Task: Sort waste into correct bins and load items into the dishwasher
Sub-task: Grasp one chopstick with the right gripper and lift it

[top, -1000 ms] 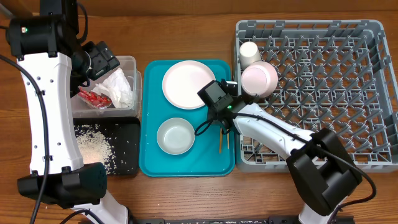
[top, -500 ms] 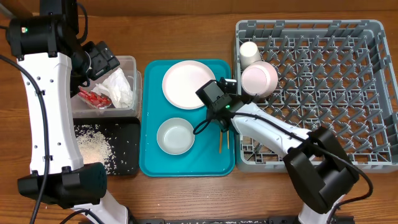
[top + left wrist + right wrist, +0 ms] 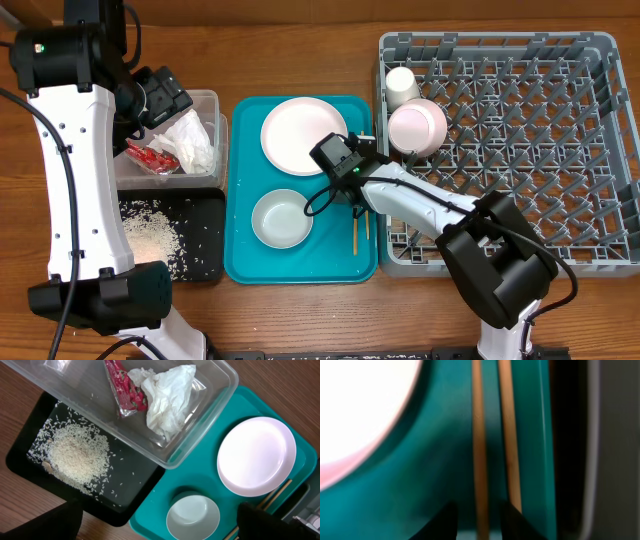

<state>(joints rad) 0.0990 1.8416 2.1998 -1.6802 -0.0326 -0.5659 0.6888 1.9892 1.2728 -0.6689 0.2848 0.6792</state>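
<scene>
Two wooden chopsticks (image 3: pixel 355 228) (image 3: pixel 479 450) lie side by side at the teal tray's right edge. My right gripper (image 3: pixel 357 198) (image 3: pixel 480 515) is low over them, slightly open, its dark fingertips straddling the left stick with a small gap. The pink plate (image 3: pixel 303 135) and whitish bowl (image 3: pixel 282 218) sit on the tray. A pink bowl (image 3: pixel 417 126) and cream cup (image 3: pixel 402 85) stand in the grey rack (image 3: pixel 500 40). Napkin (image 3: pixel 190 140) and red wrapper (image 3: pixel 150 158) lie in the clear tub (image 3: pixel 205 100); rice (image 3: pixel 150 237) is on the black tray (image 3: pixel 205 215). My left gripper (image 3: pixel 160 100) (image 3: pixel 160 520) hangs open above the tub.
The teal tray (image 3: pixel 240 260) lies between the bins on the left and the rack on the right. Its raised right rim (image 3: pixel 542 435) runs close beside the chopsticks, with the rack wall just past it. Bare wooden table surrounds everything.
My right gripper's jaws have parted a little around the chopstick, and the right wrist has lowered slightly. The left arm has not moved.
</scene>
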